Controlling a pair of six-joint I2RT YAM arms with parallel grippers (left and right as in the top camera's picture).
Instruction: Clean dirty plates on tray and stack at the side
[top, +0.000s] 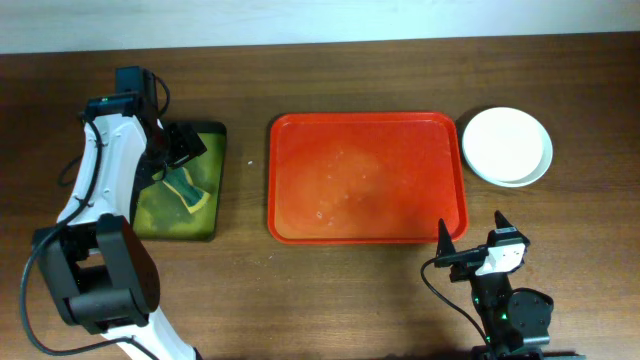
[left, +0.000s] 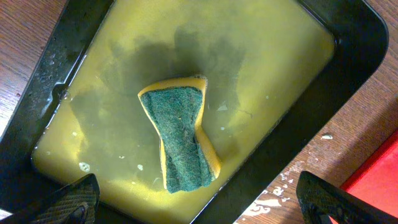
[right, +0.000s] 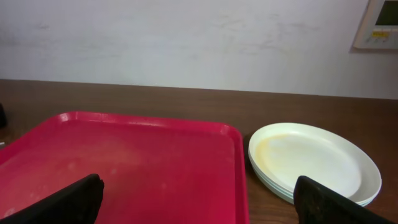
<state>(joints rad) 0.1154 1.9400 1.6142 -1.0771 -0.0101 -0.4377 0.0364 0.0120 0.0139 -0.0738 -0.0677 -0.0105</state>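
The tray (top: 366, 180) is sitting bare, plates (top: 507, 146) stacked upper right. Left gripper (left: 205, 202) and right gripper (right: 199, 199) are gaping wide, empty; I'd just be parking them gently

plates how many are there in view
3 plates, all stacked just right of the tray: a cream one on top, two more showing only as rims beneath. None lie on the tray.

Lighting: bright and even; you get only soft shadows. Glare: pale sheen at centre of the tray (top: 300, 205). Focus: fingertips (right: 68, 202) blurred in the lower corners of your wrist views.
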